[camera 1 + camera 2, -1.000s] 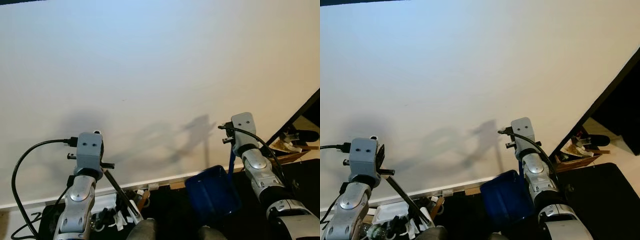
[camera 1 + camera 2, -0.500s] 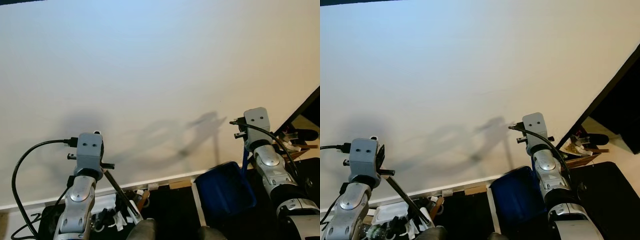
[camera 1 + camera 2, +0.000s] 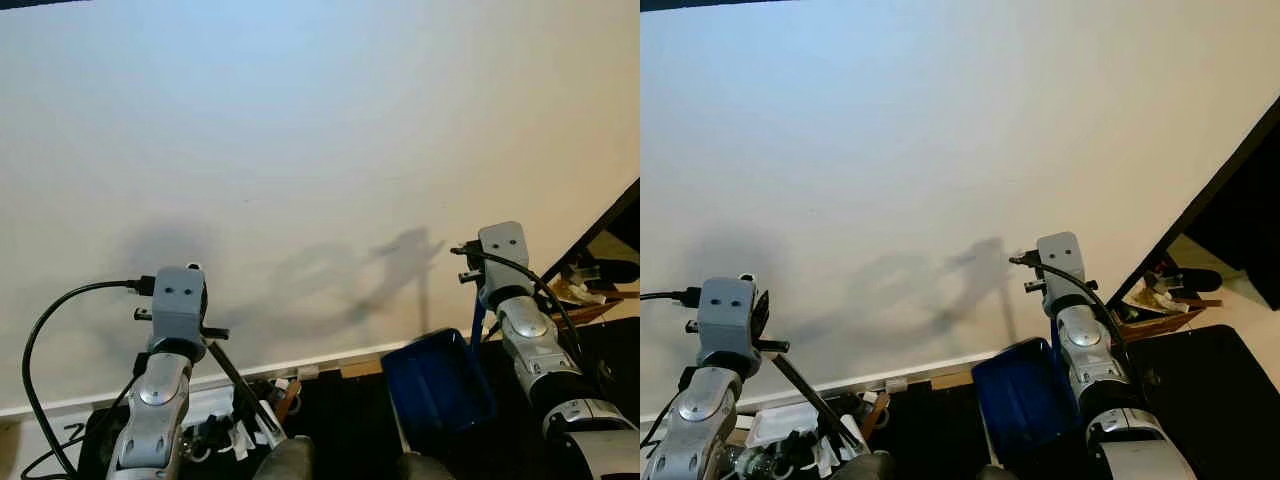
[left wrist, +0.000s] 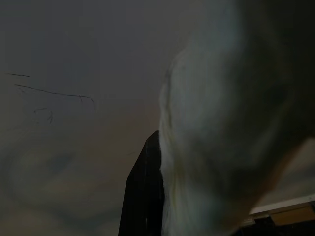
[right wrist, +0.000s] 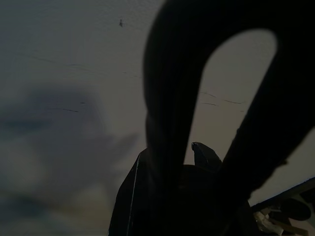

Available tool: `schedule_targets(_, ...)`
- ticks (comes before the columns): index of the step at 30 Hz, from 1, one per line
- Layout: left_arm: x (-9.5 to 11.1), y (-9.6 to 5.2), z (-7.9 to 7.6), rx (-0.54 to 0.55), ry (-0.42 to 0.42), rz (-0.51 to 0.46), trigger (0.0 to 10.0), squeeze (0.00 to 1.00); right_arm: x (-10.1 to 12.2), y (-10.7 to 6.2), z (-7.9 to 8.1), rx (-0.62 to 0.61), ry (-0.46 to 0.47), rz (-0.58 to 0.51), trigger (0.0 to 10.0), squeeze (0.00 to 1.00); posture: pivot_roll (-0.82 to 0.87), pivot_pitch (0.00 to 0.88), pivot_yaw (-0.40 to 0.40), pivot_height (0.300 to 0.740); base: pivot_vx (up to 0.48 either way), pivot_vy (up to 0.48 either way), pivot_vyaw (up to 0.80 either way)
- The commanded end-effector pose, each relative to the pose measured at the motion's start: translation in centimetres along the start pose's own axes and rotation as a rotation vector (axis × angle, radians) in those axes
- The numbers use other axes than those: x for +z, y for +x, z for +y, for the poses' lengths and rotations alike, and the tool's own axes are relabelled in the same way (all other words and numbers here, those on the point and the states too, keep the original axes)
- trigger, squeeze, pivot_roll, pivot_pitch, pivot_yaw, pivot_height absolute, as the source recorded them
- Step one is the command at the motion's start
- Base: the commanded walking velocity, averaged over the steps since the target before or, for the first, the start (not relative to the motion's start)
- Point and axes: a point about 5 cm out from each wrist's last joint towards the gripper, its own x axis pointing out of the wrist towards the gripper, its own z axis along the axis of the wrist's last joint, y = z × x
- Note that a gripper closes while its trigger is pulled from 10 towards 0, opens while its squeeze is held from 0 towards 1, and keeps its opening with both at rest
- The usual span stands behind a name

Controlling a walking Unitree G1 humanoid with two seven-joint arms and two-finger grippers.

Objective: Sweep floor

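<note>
A blue dustpan (image 3: 435, 385) hangs low before the white wall, its pan tilted toward me. Its blue handle (image 3: 476, 322) runs up to my right gripper (image 3: 478, 292), which is shut on it. In the right wrist view the handle's dark loop (image 5: 172, 98) looms close to the lens. My left gripper (image 3: 205, 335) is raised on the left, shut on a thin dark broom handle (image 3: 240, 385) that slants down to the right. A pale blurred shape (image 4: 221, 147) sits beside a black finger (image 4: 145, 196) in the left wrist view.
The white wall meets a dark floor (image 3: 350, 420) at a pale baseboard (image 3: 330, 360). Small clutter on a white tray (image 3: 225, 432) lies at the lower left. A black cable (image 3: 35, 340) loops from my left wrist. Dark furniture (image 3: 600, 225) and a box of items (image 3: 585, 288) stand at the right.
My right arm swung the dustpan to the right, then a little back left; it now hangs slightly right of where it was a second ago. The left arm has stayed still.
</note>
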Motion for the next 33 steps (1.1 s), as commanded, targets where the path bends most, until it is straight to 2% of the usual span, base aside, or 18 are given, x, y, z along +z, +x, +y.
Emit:
schedule_targets(1,0.1,-0.2,0.1,-0.009,0.001,-0.005,10.0,0.00,0.6,0.2,-0.2,-0.020,0.000,-0.040,10.0,0.00,0.20,0.069,0.014,0.740,0.000,0.000,0.00)
schedule_targets(21,0.0,-0.2,0.0,-0.014,0.000,-0.002,10.0,0.00,0.9,0.2,-0.9,-0.033,-0.010,-0.059,10.0,0.00,0.20,0.072,0.013,0.740,0.000,0.000,0.00)
schedule_targets(33,0.0,-0.3,0.2,-0.015,0.007,0.000,10.0,0.00,0.0,0.0,0.2,-0.013,-0.010,-0.012,10.0,0.00,0.21,0.073,0.017,0.740,0.000,0.000,0.00)
